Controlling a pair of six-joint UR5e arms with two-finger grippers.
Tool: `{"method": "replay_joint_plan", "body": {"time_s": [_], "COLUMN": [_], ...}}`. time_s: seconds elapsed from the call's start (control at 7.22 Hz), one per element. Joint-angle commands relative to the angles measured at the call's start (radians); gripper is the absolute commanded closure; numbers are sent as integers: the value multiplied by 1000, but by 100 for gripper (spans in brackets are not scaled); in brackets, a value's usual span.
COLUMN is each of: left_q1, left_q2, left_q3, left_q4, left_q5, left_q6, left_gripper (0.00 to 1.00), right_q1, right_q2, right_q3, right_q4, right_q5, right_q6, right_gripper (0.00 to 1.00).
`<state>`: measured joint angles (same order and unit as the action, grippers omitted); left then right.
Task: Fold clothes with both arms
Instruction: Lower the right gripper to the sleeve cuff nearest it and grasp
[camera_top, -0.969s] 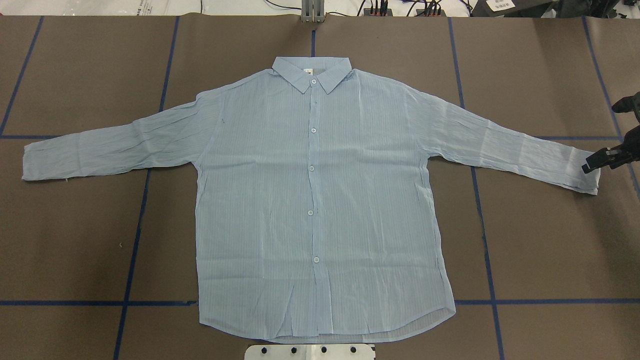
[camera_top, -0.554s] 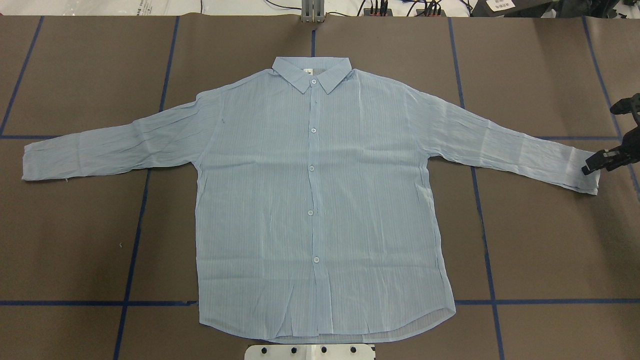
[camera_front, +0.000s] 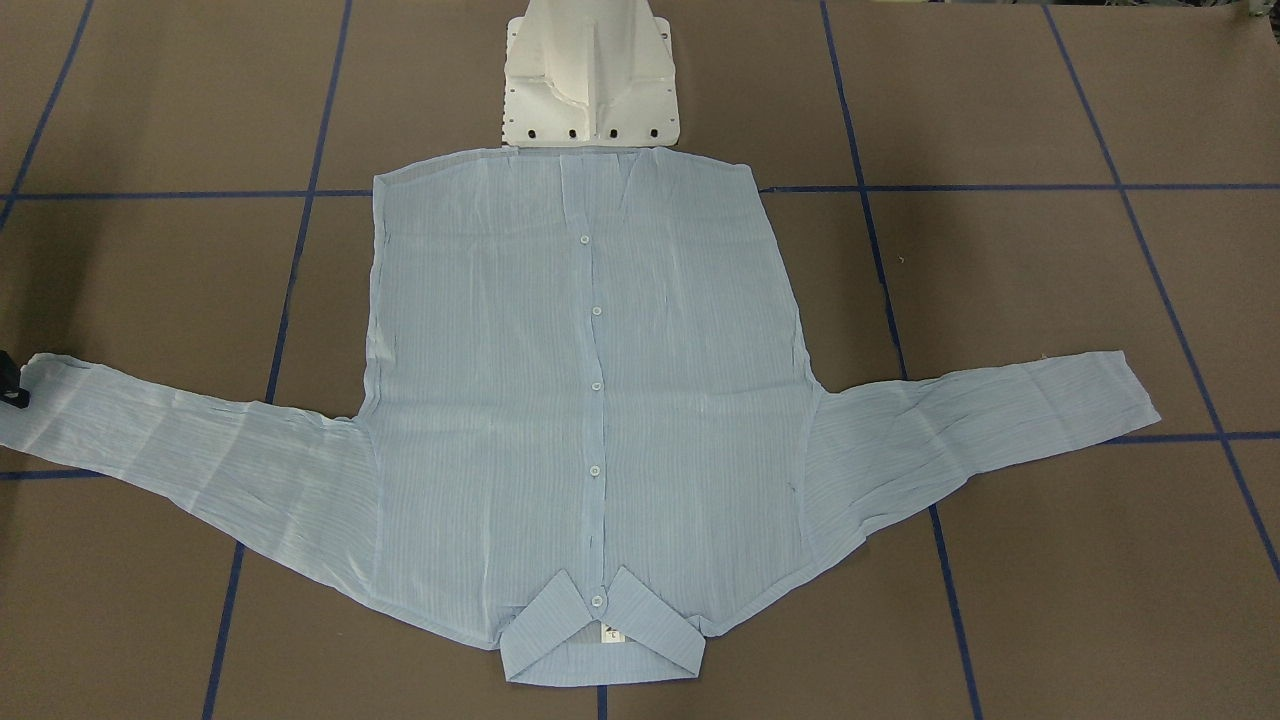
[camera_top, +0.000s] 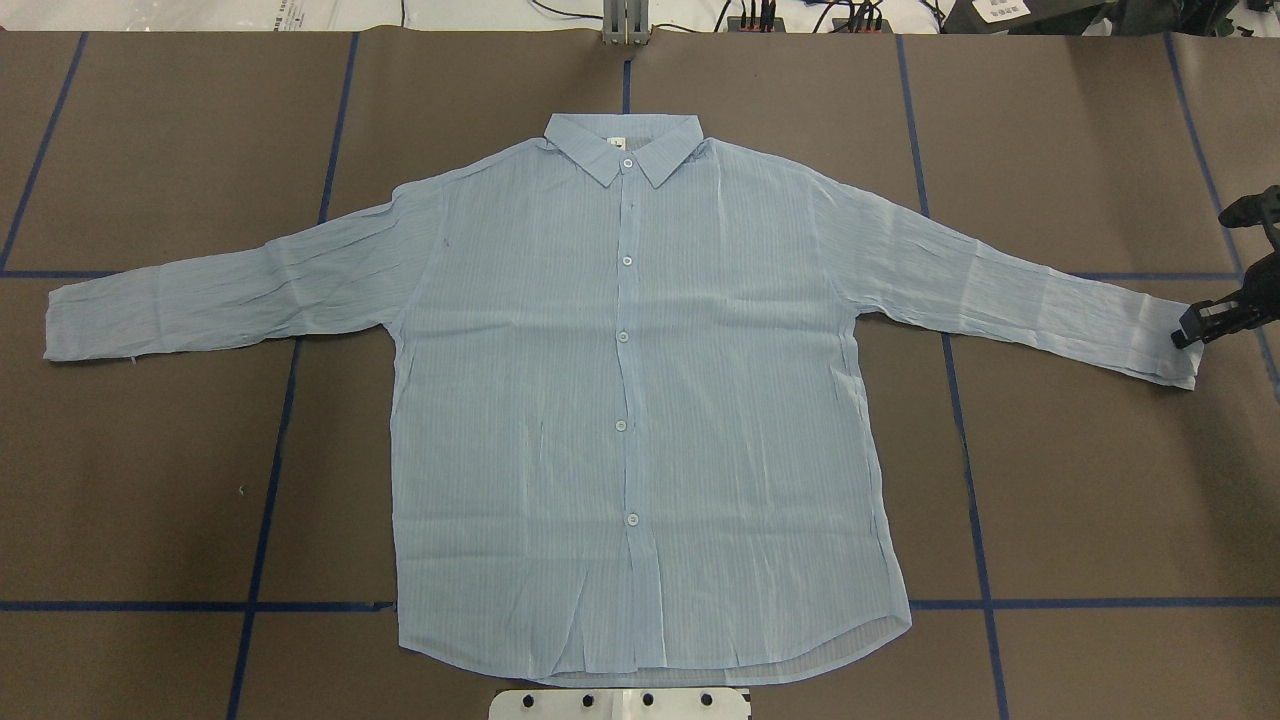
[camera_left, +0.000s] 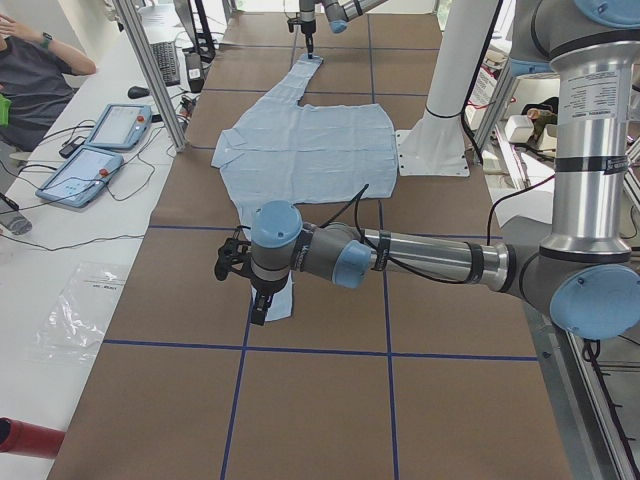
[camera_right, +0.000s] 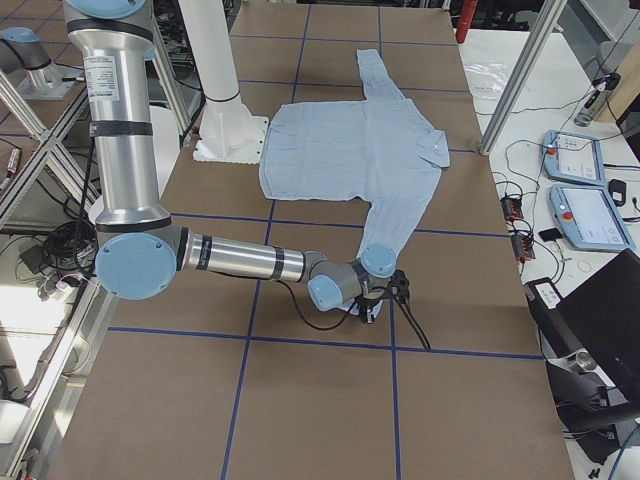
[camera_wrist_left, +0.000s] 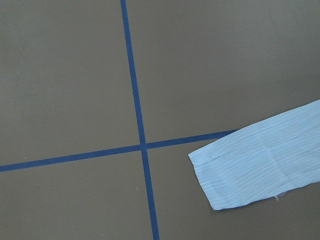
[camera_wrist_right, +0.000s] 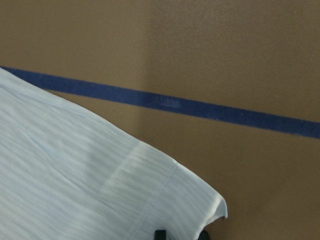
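Note:
The light-blue striped shirt (camera_top: 630, 400) lies flat and buttoned on the brown table, collar (camera_top: 622, 145) far from the robot and both sleeves spread. My right gripper (camera_top: 1186, 334) is low at the right cuff (camera_top: 1165, 350). In the right wrist view its two black fingertips (camera_wrist_right: 160, 234) stand apart with cuff fabric between them. Only the exterior left view shows my left gripper (camera_left: 257, 303), above the left cuff (camera_left: 280, 300), and I cannot tell whether it is open or shut. The left wrist view holds only that cuff (camera_wrist_left: 255, 160).
The white robot base (camera_top: 620, 703) touches the shirt's hem at the near edge. Blue tape lines (camera_top: 270, 480) grid the table. Cables and a metal post (camera_top: 625, 25) line the far edge. A seated person (camera_left: 35, 70) and tablets (camera_left: 85, 170) are beside the table.
My right gripper has partly closed at the right cuff. The shirt has not moved.

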<state>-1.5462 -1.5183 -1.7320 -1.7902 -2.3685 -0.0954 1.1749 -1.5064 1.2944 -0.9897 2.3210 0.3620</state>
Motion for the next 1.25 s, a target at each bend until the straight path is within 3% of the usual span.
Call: {"method": "replay_joint_plan", "body": {"time_s": [0.0,0.14,0.55,0.83,1.11], "left_q1": [0,0,0,0,0], "left_q2": [-2,-2,-6,-5,-6], "left_q3": [2,0,2,5,18], "left_q4": [0,0,0,0,0], "left_q5": [0,0,0,0,0], "left_q6": [0,-1,-1,-1,0], "left_gripper": [0,0,0,1,1], "right_q1": [2,2,3,5,5], "right_q2": [3,2,5,21,150], "right_q3": [11,23,149,250,316], "right_q4": [3,5,3,0,-4], "right_q5": [4,5,37,113,225], "right_q6": [0,0,3,38,316], "right_gripper": [94,100,100,100,100]}}
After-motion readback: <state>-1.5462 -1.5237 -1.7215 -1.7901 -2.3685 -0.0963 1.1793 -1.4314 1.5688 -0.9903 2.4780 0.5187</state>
